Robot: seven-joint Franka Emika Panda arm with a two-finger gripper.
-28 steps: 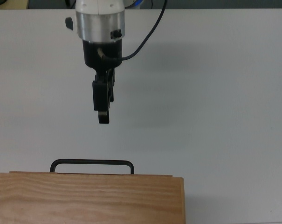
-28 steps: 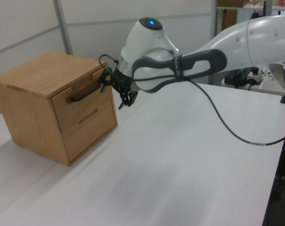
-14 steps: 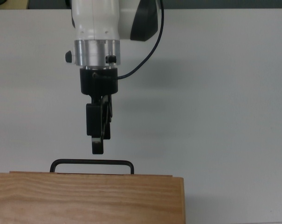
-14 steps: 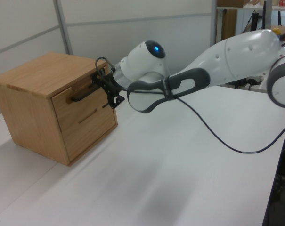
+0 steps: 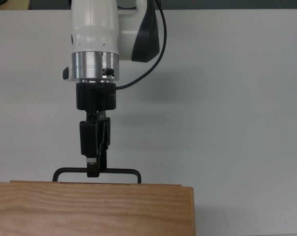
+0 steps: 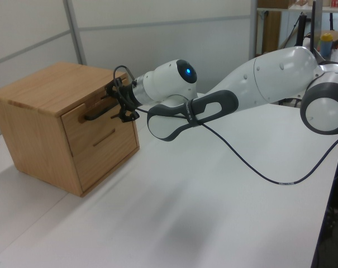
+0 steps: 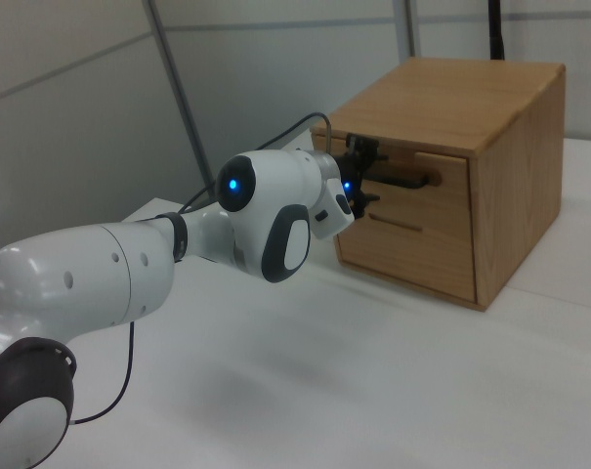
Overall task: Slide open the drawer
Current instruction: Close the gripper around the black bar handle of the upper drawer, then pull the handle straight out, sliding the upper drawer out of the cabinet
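Gripper (image 5: 93, 169) has come forward and now sits at the handle (image 5: 120, 171), mid-bar; can't tell if jaws have clamped it. Drawer (image 6: 96, 115) is shut in the cabinet (image 6: 39, 89); pull comes next.

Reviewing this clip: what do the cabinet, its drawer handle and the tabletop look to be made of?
The cabinet looks like light wood with a matte or lightly sealed finish; grain lines show on its top. The drawer handle seems to be thin black metal, judging by its slim bent-bar shape, though coated plastic is possible. The tabletop looks like a smooth white laminate or painted board, plain and slightly glossy.
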